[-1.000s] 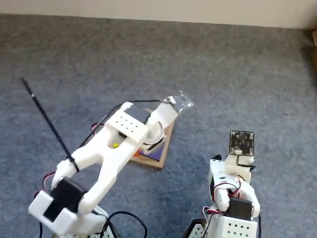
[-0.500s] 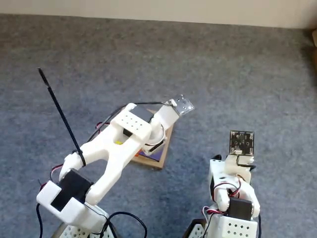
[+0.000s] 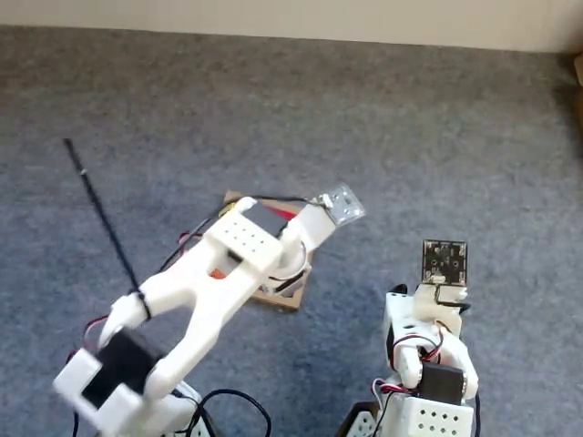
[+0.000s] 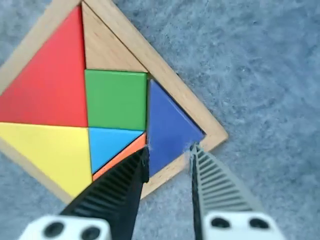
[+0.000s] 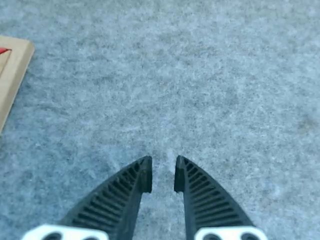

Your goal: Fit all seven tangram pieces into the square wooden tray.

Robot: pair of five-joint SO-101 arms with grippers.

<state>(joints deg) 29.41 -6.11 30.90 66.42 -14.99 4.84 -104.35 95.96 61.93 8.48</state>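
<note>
left gripper hung open and empty over the blue triangle in the tray corner, i guess to press it flush; right gripper sat barely open, empty, above carpet

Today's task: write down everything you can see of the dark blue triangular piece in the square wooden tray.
The dark blue triangular piece is flat and matte, lying level in a corner of the square wooden tray. One edge runs along the rim, another beside the green square. The left gripper is open over it, a fingertip at each side; contact cannot be told.
</note>
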